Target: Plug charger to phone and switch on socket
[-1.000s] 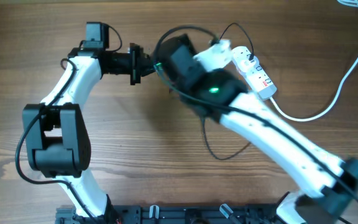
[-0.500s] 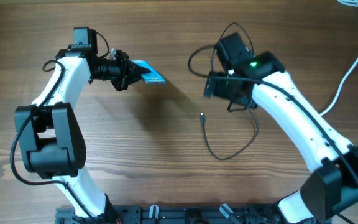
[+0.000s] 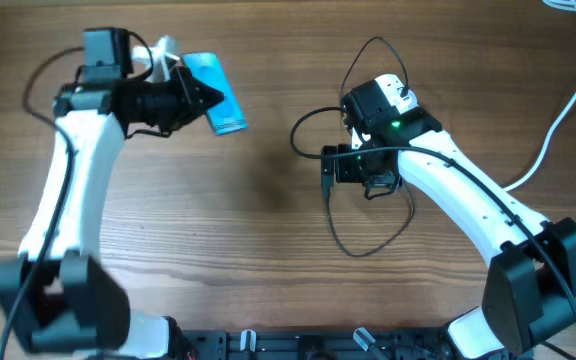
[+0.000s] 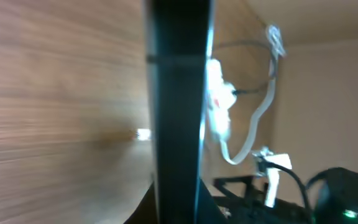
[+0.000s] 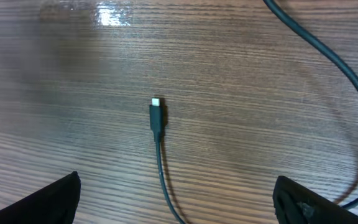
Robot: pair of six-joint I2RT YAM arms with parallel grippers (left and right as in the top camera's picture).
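Observation:
My left gripper (image 3: pixel 198 97) is shut on the phone (image 3: pixel 217 92), holding its cyan screen tilted above the table at the upper left. In the left wrist view the phone (image 4: pixel 179 106) shows edge-on as a dark upright bar, blurred. The charger's black connector tip (image 5: pixel 156 116) lies on the wood, its thin cable (image 3: pixel 353 248) looping back toward the socket. My right gripper (image 3: pixel 331 166) hangs open just above the tip (image 3: pixel 325 186), its fingertips (image 5: pixel 48 200) wide on either side of the cable. The white socket (image 3: pixel 405 97) is mostly hidden under my right arm.
A thick white cord (image 3: pixel 558 115) curves from the socket to the table's far right corner. In the left wrist view the socket (image 4: pixel 217 102) and its cord appear blurred in the distance. Wooden table (image 3: pixel 218 220) lies under both arms.
My left arm has carried the phone up and to the left, turning its screen upward. My right arm has swung away from the left gripper and come down over the connector tip, jaws still open.

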